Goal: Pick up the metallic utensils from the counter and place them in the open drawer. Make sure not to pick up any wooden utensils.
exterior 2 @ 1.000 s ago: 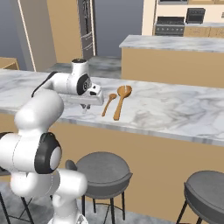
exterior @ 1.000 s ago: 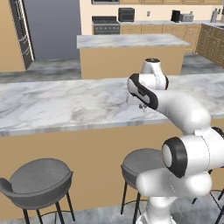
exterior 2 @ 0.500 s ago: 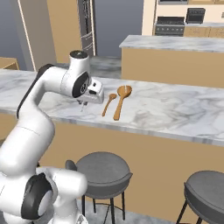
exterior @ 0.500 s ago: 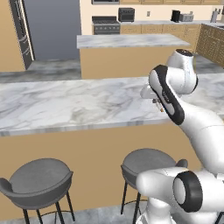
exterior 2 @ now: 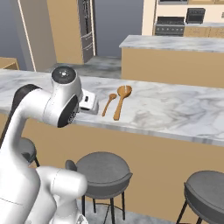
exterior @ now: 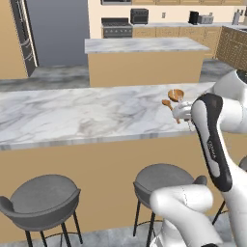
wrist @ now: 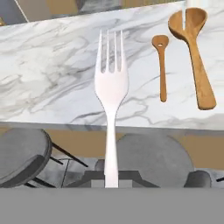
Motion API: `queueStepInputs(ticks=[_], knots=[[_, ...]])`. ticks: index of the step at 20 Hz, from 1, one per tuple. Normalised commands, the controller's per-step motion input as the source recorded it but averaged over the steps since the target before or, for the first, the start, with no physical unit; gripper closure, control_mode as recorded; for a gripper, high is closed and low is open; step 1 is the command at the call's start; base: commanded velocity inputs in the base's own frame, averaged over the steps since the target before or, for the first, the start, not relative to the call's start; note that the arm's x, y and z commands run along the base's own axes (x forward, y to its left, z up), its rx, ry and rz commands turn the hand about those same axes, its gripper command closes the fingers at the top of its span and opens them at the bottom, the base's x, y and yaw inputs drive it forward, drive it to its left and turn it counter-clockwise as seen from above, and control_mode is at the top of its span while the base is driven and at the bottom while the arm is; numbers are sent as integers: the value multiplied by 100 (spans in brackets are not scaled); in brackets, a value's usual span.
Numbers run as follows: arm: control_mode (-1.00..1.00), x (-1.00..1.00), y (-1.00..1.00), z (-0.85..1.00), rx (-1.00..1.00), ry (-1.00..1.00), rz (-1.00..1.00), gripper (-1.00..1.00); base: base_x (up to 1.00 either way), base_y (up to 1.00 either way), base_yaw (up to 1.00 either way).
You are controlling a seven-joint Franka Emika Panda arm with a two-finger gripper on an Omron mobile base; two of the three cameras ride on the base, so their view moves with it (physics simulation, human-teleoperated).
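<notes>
Tabletop (exterior: 72,116) is running across the left base view, its near edge dropping to two stools (exterior: 46,200). Arm is crossing the right side, and the end effector (exterior: 185,116) is hanging just past the near edge, beside the two wooden spoons (exterior: 174,95) lying on the marble. I cannot tell its jaw state from this side. Marble to the left of the spoons is lying bare and wide. Half a second ago the arm was standing taller here; it is now swinging lower and further right.

Right base view is showing the end effector (exterior 2: 89,105) over the near edge of the tabletop (exterior 2: 175,109), just left of the small spoon (exterior 2: 109,104) and the large spoon (exterior 2: 121,100), which are lying side by side, bowls away from the robot. Marble is stretching open to the right. Compared with a moment ago, the elbow is sitting much closer to the camera.

Hand view is showing the end effector (wrist: 111,183) pressed together on the handle of the fork (wrist: 111,96), tines pointing up the picture, held over the near edge. Both spoons are lying to its right, apart from it.
</notes>
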Motion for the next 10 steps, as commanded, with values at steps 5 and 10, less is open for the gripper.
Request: queueStepInputs(ticks=[5,10], knots=[[-100,-62,1,47,1,-22,0,100,0,0,0],[-100,-42,0,47,8,-9,0,100,0,0,0]])
